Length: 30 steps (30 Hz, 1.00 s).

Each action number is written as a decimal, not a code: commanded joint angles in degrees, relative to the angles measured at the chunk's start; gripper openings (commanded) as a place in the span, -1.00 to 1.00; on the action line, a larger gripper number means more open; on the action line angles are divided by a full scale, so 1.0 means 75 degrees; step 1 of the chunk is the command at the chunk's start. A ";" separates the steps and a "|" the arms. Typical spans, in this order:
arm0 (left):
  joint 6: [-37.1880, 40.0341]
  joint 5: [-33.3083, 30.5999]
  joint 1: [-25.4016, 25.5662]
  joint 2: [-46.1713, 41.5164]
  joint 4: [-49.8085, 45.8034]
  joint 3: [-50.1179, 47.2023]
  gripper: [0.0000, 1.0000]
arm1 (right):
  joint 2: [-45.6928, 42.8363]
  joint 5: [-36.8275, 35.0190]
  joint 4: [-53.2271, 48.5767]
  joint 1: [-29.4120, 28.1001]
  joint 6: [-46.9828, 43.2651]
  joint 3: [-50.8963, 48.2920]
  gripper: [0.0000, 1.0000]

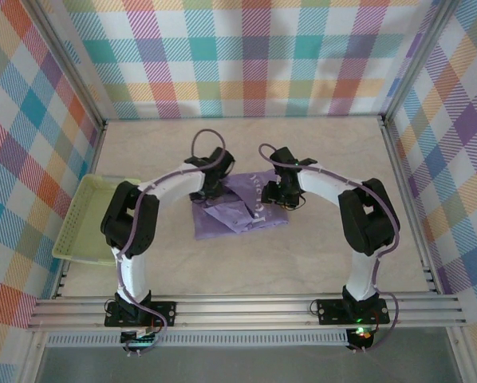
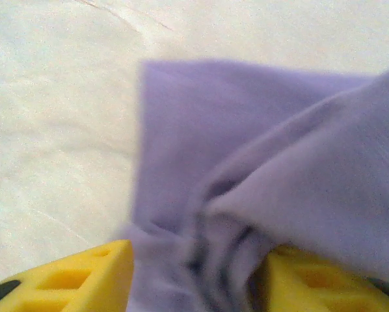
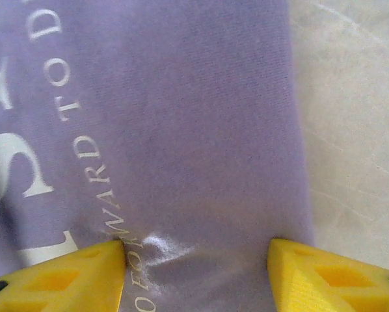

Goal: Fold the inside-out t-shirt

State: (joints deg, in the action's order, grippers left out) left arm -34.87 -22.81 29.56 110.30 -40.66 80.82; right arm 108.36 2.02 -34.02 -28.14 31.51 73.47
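Centrally, t-shirt [image 1: 238, 215] amid open table [image 1: 302, 263]; right tool [image 3: 196, 242] apart at its edge, left tool [image 2: 200, 247] in bunched folds, grip unclear.

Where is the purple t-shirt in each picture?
Top view: the t-shirt lies in the middle of the picture.
Left wrist view: the t-shirt fills the centre and right, bunched at the bottom.
Right wrist view: the t-shirt covers the left and centre, with white letters.
Shared landmark: the pale table beside the cloth's edge.
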 commanded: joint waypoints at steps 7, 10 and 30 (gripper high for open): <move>0.0122 -0.0538 -0.1130 -0.0984 -0.0558 -0.0515 0.02 | 0.0113 -0.0149 0.0130 0.0055 0.0223 -0.0166 0.18; 0.0203 -0.0364 -0.0772 -0.1648 -0.0660 -0.0684 0.05 | -0.0096 -0.0158 0.0072 -0.0003 0.0139 -0.0125 0.18; 0.0116 0.1441 0.1012 -0.1641 0.0900 -0.2110 0.13 | 0.0113 -0.0573 -0.0093 -0.0084 0.0111 0.0025 0.19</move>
State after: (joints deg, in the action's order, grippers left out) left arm -33.01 -12.71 38.35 101.38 -36.01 68.64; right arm 108.20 -0.67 -33.28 -28.69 32.36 72.79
